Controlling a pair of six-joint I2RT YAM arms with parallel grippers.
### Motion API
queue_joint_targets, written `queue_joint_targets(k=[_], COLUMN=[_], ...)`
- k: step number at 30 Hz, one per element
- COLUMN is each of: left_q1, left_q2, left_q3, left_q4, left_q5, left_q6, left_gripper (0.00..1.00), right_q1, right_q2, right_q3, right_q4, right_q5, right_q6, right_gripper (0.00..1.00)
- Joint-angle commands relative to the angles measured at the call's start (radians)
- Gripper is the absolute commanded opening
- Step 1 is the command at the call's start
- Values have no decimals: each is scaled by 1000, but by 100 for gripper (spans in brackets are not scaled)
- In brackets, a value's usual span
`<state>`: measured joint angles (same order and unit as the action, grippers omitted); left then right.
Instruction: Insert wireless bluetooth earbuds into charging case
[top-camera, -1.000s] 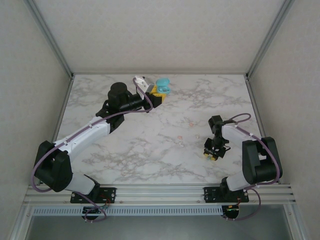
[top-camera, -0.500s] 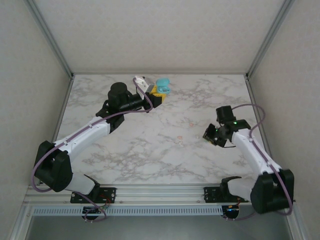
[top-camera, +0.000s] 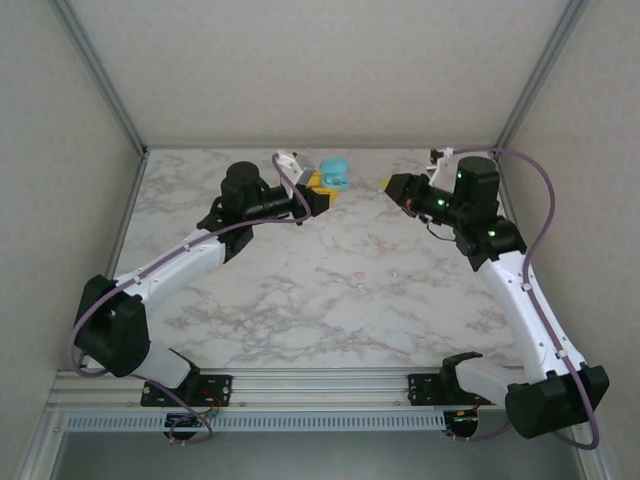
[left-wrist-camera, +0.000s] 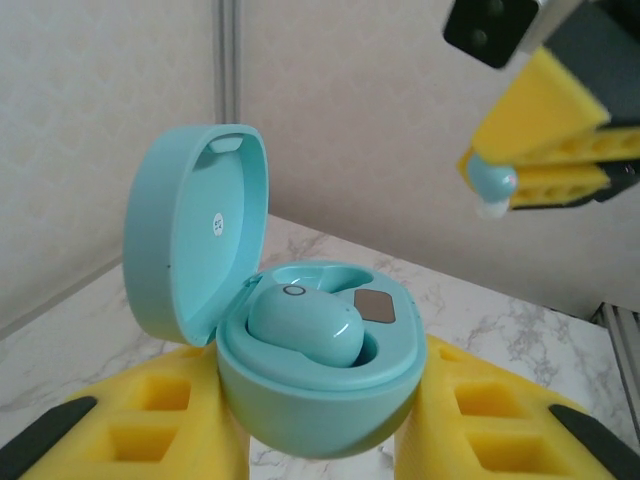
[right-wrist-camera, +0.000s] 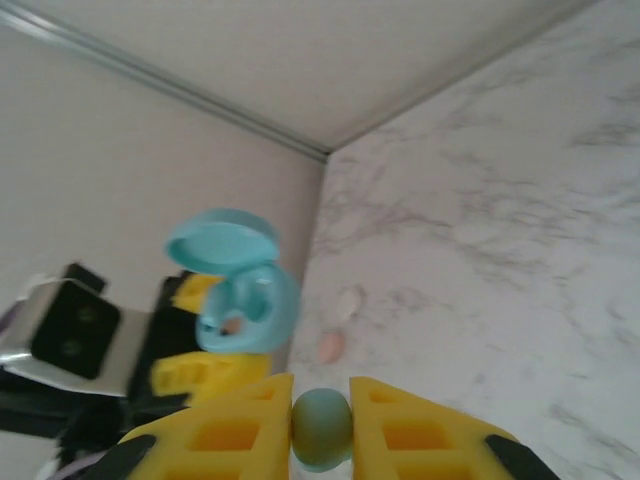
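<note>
Teal earbud pinched between yellow fingertips of right end effector, held in air near open teal charging case. Second teal earbud seated inside case, lid hinged up. Left end effector clamps case from both sides, above far part of worktop. Pinkish and whitish marks lie on worktop.
</note>
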<state>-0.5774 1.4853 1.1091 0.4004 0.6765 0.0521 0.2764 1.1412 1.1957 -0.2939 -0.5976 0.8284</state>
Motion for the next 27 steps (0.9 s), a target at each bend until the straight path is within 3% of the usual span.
queue_joint_targets(k=[1, 13, 27], left_q1=[-15, -25, -27], left_q2=[10, 0, -6], left_q3=[41, 49, 60], left_q4=[50, 30, 15], left_q5=[65, 112, 133], left_q6=[-5, 23, 21], left_gripper=[16, 16, 16], right_q1=[31, 96, 106], right_q2=[38, 173, 198], right_q3=[51, 173, 200], right_q4=[125, 112, -36], right_q5=[-94, -208, -150], right_q6=[51, 3, -94], right_gripper=[19, 19, 18])
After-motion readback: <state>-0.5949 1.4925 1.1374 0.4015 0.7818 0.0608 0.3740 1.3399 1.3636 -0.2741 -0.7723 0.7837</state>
